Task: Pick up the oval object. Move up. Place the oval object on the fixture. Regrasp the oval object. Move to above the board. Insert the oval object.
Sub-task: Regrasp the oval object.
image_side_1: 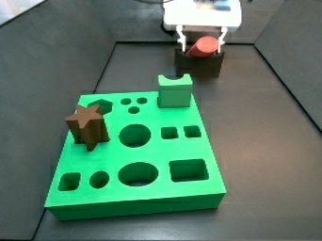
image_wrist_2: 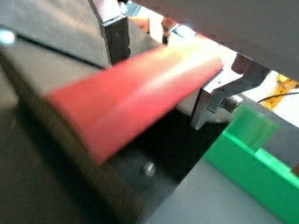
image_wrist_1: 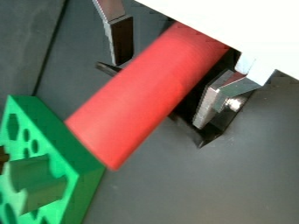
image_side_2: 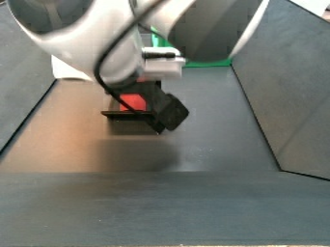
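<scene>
On top of the fixture (image_side_1: 201,62) my gripper (image_wrist_1: 176,70) releases the oval object (image_wrist_1: 146,92) from its fingers (image_wrist_1: 216,101) — regrasp step; next, grip it again and lift toward the board (image_side_1: 136,151).

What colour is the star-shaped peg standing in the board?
Brown; the star-shaped peg shows best in a side view, far from the gripper.

Brown star-shaped peg (image_side_1: 86,123) stands in an edge hole. Light green notched block (image_side_1: 175,90) stands upright beside round cut-outs.

robot lab, dark walled bench (image_side_1: 270,80), end effector (image_side_1: 202,38)
</scene>
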